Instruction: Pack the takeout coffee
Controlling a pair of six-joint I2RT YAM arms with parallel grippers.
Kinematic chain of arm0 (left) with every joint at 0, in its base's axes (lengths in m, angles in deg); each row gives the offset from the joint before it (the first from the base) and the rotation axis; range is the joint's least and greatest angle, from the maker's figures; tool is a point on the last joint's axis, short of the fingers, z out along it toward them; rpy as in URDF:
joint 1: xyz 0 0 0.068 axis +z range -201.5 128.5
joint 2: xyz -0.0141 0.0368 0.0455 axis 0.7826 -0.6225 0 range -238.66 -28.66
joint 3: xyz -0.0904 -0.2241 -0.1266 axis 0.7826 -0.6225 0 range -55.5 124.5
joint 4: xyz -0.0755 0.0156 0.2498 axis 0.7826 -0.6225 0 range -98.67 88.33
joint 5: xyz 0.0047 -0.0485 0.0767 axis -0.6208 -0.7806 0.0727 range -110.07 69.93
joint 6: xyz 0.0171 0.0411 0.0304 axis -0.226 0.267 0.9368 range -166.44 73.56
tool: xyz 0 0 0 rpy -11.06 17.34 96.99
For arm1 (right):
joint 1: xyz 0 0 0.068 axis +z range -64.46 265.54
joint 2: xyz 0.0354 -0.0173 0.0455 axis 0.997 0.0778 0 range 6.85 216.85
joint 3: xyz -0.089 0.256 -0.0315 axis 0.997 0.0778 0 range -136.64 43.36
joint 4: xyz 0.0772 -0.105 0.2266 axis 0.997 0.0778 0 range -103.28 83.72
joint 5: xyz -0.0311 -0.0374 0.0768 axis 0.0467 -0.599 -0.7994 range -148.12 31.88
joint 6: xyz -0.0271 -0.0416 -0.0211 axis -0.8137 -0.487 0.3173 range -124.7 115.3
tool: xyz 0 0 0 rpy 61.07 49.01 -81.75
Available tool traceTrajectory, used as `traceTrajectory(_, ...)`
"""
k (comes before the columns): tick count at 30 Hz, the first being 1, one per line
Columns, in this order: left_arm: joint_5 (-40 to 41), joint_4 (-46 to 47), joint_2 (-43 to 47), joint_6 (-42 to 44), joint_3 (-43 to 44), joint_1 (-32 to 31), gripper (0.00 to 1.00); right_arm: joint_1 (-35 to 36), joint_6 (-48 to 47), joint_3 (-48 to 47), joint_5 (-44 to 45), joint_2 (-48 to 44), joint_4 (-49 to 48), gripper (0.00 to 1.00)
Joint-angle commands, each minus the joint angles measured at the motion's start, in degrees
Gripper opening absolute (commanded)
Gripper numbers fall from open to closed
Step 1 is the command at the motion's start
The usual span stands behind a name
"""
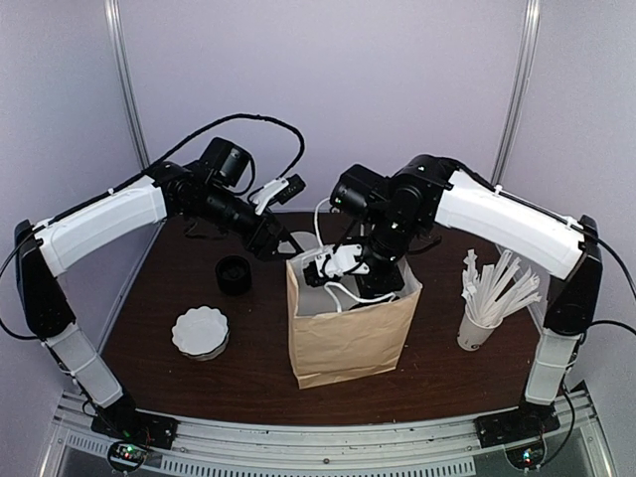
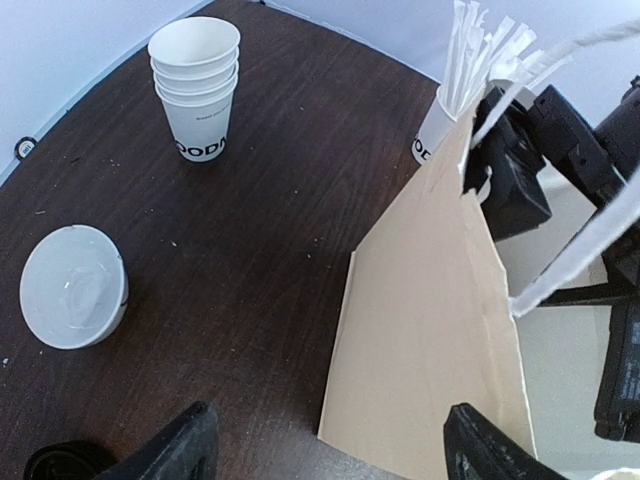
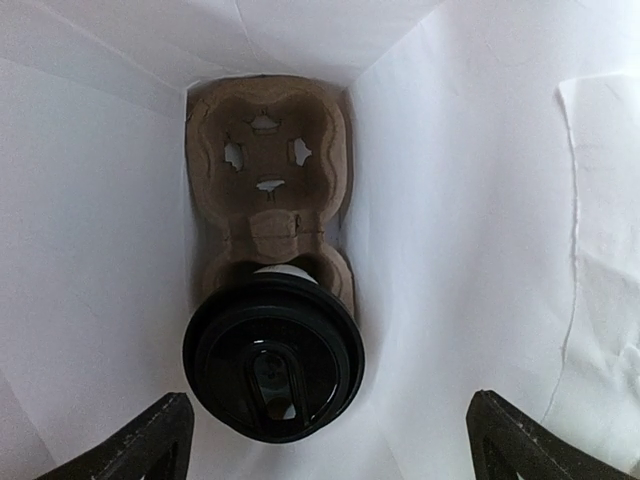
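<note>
Left wrist view: left gripper (image 2: 330, 445) spread wide, both its fingers outside the bag; whether they touch it, I cannot tell. Right wrist view: right gripper (image 3: 335, 440), inside the bag, jaws fully spread, holding nothing, above the coffee (image 3: 272, 355), which stands lidded in a carrier (image 3: 265, 160) at the bag's bottom.

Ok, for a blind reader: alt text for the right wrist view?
The takeout coffee, black lid on, sits in the near slot of a brown cup carrier inside a white-lined paper bag; the far slot is empty. The open right gripper hangs above.
</note>
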Motion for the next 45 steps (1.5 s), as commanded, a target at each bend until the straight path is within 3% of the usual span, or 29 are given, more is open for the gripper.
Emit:
traceTrajectory(1,-0.9,-2.0,3.9,2.5,2.3,0.5,0.82,0.3,-0.5,-1.6,0.7,-3.4,1.8,1.0)
traceTrajectory(8,3.9,-5.9,5.3,3.7,5.6,0.5,0.82,0.2,-1.9,-8.9,1.3,-3.8,4.9,1.0)
traceTrajectory(17,-9.2,-9.3,2.3,3.1,11.2,0.3,0.84,-0.1,-3.1,-16.7,1.5,-5.7,8.5,0.99)
traceTrajectory(25,-8.1,-11.6,-2.9,5.2,14.9,-1.8,0.78,-4.5,-8.2,-20.9,0.2,-11.4,12.9,0.97)
traceTrajectory(33,-6.9,-12.1,-7.6,6.0,17.4,-2.9,0.56,-19.0,-7.7,-16.0,1.3,-20.6,11.5,0.95)
traceTrajectory(39,-8.9,-13.0,-9.7,6.2,19.8,-3.9,0.32,-29.7,-6.1,-7.7,-4.2,-26.3,11.5,0.91)
traceTrajectory(45,-6.4,-16.1,-12.8,7.6,23.3,-4.6,0.17,-33.7,-5.8,-0.8,-5.7,-30.3,10.8,0.88)
